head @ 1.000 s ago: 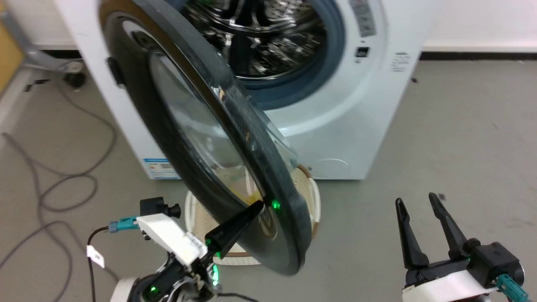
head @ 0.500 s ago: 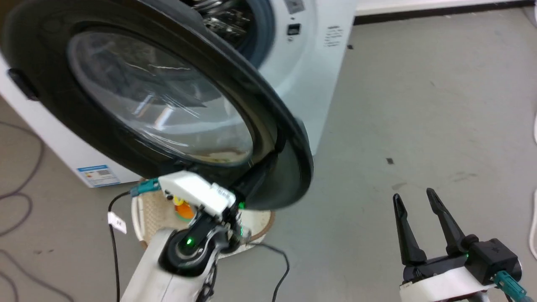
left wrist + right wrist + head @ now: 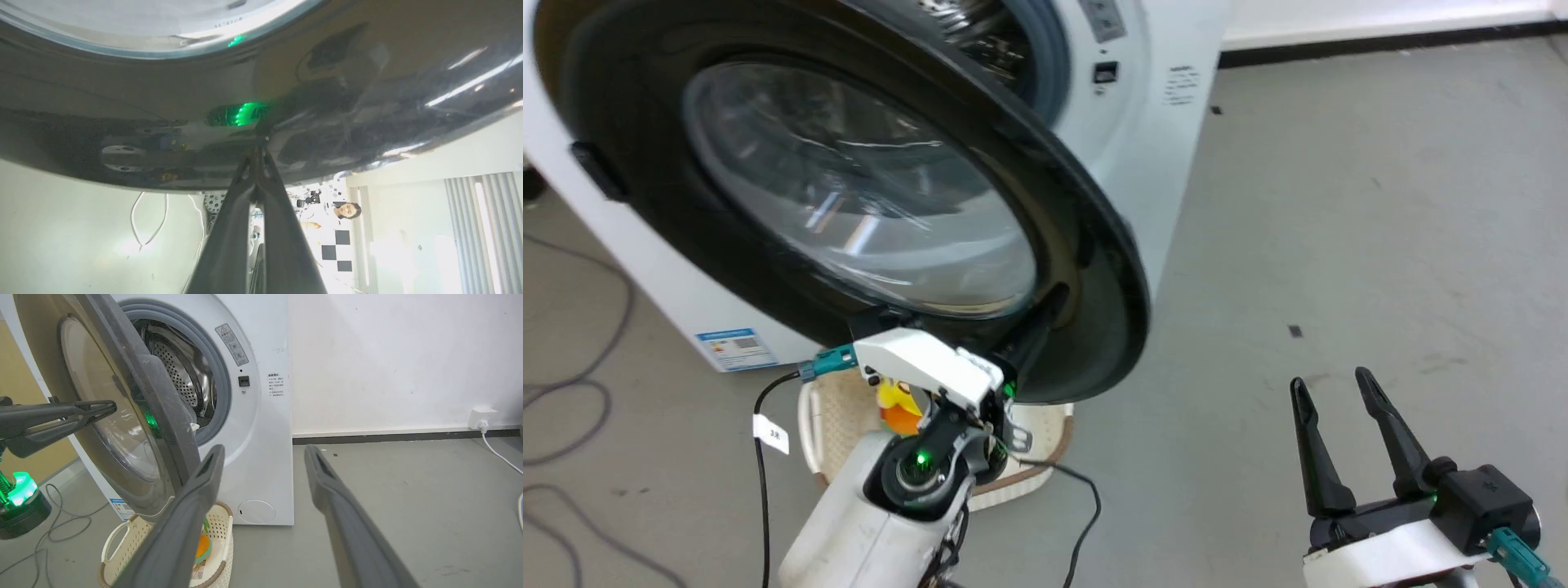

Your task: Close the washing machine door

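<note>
Right, the washing machine door [image 3: 866,188] hangs half open off the washing machine [image 3: 1152,163], my left gripper [image 3: 258,143] closed, tips on its rim. I'd push evenly inward until it latches; right gripper [image 3: 1327,388] idles open.

In the head view the washing machine [image 3: 1152,163] stood across the upper left of the frame. The washing machine door [image 3: 849,188] hung partly open before its drum opening, across the upper left and centre. The left gripper [image 3: 1058,298] rose from the lower centre, its tips touching the door's outer ring. A basket [image 3: 1049,441] sat on the floor [image 3: 1339,204] beneath the door, behind that arm. The right gripper [image 3: 1330,380] sat at lower right, well apart from the door. Cables [image 3: 605,408] lay on the floor at far left
</note>
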Tool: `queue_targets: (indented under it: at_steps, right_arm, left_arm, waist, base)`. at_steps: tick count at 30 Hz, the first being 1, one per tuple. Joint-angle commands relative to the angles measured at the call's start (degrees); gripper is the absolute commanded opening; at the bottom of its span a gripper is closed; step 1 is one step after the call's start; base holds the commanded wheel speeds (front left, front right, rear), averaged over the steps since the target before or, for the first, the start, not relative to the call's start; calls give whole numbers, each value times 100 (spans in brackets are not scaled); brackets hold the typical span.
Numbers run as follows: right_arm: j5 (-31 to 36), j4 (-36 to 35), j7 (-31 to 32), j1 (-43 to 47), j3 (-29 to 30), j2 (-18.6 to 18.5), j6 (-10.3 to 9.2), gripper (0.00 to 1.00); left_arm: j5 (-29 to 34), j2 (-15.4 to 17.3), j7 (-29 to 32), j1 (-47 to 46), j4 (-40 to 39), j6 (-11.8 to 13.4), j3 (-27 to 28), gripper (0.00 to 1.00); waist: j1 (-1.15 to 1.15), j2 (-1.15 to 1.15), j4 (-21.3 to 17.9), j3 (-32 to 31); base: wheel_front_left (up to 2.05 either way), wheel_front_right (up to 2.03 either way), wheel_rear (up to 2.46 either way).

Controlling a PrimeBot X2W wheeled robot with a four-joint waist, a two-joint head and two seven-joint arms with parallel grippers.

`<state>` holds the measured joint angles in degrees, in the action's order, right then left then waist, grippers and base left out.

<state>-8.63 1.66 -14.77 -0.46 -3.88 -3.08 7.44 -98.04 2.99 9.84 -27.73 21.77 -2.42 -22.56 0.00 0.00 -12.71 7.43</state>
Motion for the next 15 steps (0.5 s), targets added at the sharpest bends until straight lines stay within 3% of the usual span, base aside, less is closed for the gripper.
queue_targets:
  at_steps: [1, 9, 15]
  right_arm:
    - [3, -11, -23, 39, 15, 17, 5, 100]
    - [4, -15, -23, 186, 56, 18, 5, 100]
    - [-4, -51, -23, 288, 91, 9, 5, 100]
  left_arm:
    - [84, 65, 25, 99, 11, -60, -47, 0]
    - [1981, 941, -731, 433, -325, -312, -805, 0]
    - [3636, 1673, -2006, 706, -695, -33, -974, 0]
  waist:
    - [0, 0, 136, -92]
    - [0, 0, 669, -437]
    - [0, 0, 1037, -635]
  base:
    - [0, 0, 0]
    - [0, 0, 0]
    - [0, 0, 0]
